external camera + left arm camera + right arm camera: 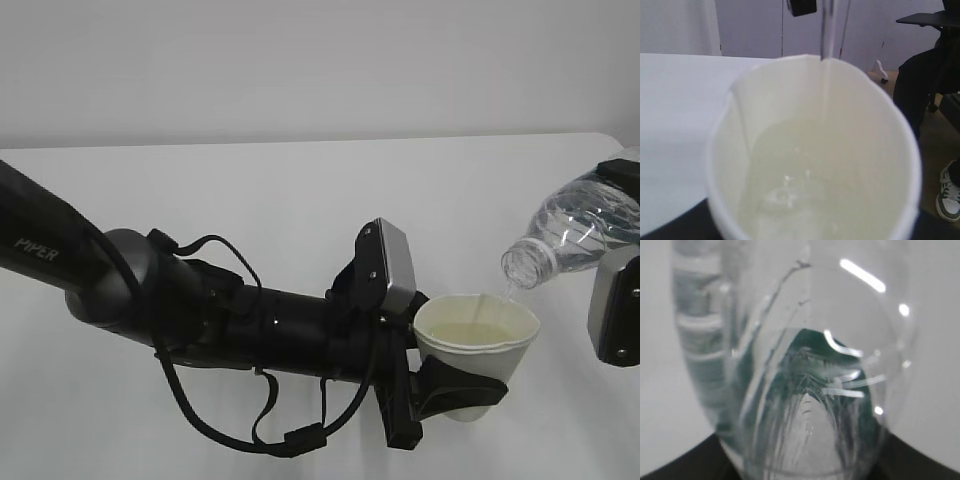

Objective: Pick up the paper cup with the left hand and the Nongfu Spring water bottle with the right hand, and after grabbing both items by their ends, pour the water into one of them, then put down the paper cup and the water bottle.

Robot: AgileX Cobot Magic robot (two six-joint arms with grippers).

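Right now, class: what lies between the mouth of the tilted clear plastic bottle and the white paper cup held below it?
A thin stream of water falls from the clear plastic bottle into the white paper cup; the left wrist view shows it best.

Lettering recorded: "PIPER", in pale capitals, stood on the black upper link of the left arm (40, 250) at the left edge of the exterior view. The water bottle (575, 232) showed no legible label text in any view, and the paper cup (478, 340) was plain, without print.
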